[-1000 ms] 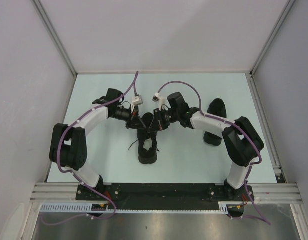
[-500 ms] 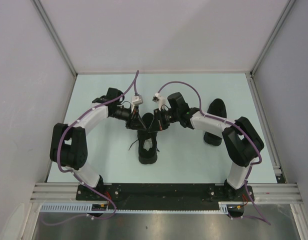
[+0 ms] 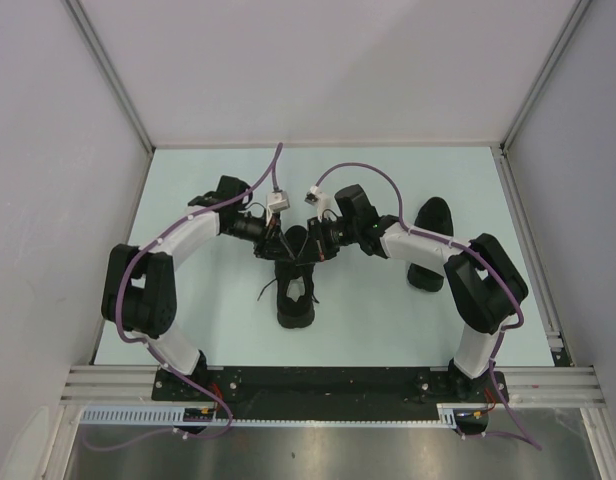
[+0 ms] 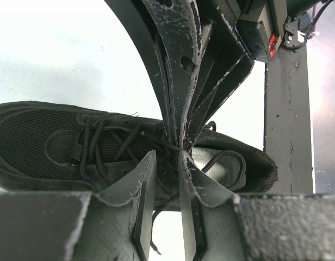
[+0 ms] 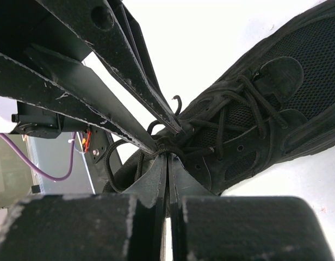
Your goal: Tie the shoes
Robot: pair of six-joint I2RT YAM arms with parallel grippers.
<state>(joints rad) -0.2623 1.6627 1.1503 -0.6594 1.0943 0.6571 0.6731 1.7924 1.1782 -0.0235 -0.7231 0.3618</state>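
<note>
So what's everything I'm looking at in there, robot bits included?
sneaker: one, black, middle of the table, toe away from the arm bases
laces: black, threaded up the sneaker, one end trailing on the table to its left
second shoe: one, black, right side of the table, partly under the right arm
table: one, pale mint
walls: three, white, around the table
rail: one, silver, along the near edge
cables: two, purple, one along each arm
arms: two, black and white, curving in to the sneaker
left gripper: one, black, open, over the laces
right gripper: one, black, shut, tips at the laces
</note>
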